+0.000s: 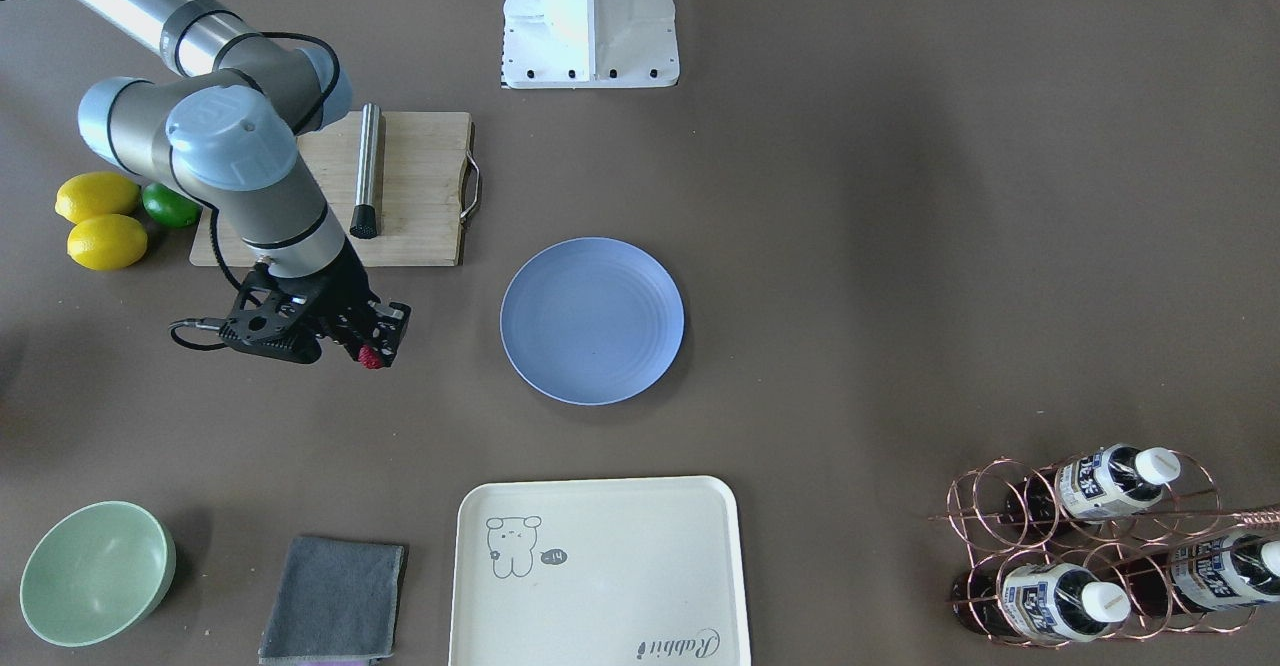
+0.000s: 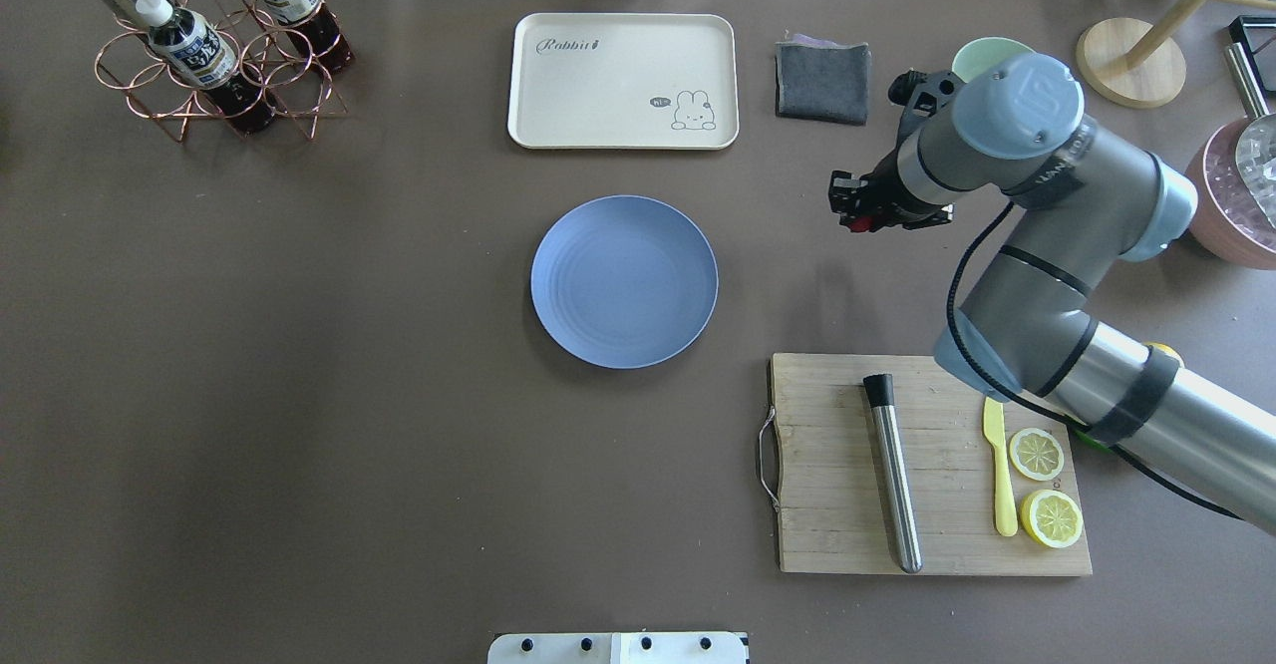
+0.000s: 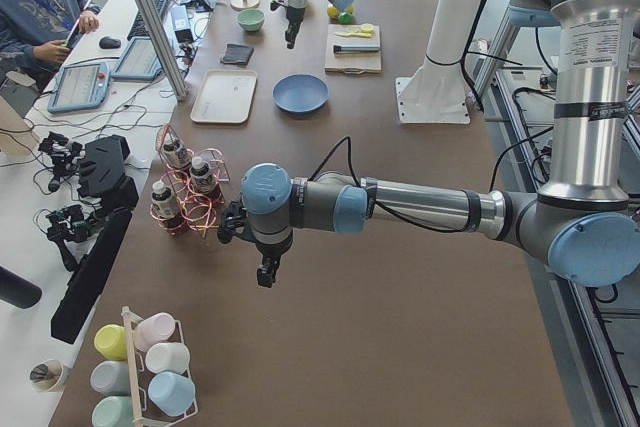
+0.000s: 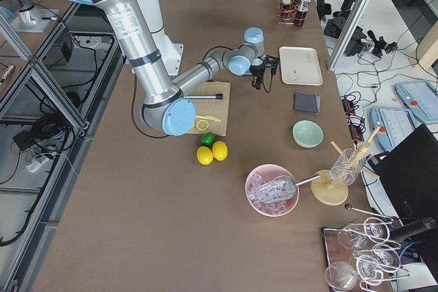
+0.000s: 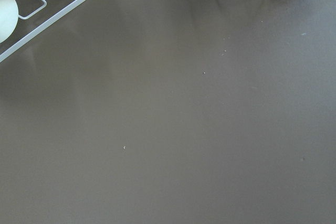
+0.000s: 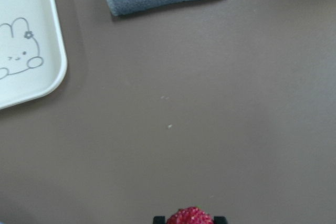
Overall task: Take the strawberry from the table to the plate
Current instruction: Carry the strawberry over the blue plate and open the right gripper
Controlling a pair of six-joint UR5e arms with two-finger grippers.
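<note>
The small dark-red strawberry (image 1: 372, 358) is pinched in my right gripper (image 1: 374, 350), which is shut on it and held above the table (image 1: 900, 246). In the overhead view the strawberry (image 2: 855, 224) hangs to the right of the pale blue plate (image 2: 624, 280), clear of its rim. In the right wrist view the berry (image 6: 190, 216) shows at the bottom edge. Nothing lies on the plate (image 1: 592, 321). My left gripper (image 3: 265, 273) hovers over bare table near the bottle rack; I cannot tell whether it is open or shut.
A wooden cutting board (image 2: 827, 504) holds a steel muddler (image 2: 893, 473), a yellow knife and lemon slices. Two lemons (image 1: 100, 218) and a lime (image 1: 170, 205) lie beside it. Cream tray (image 2: 623, 81), grey cloth (image 2: 822, 81), mint bowl (image 1: 95, 571) and copper bottle rack (image 2: 209, 56) line the far edge.
</note>
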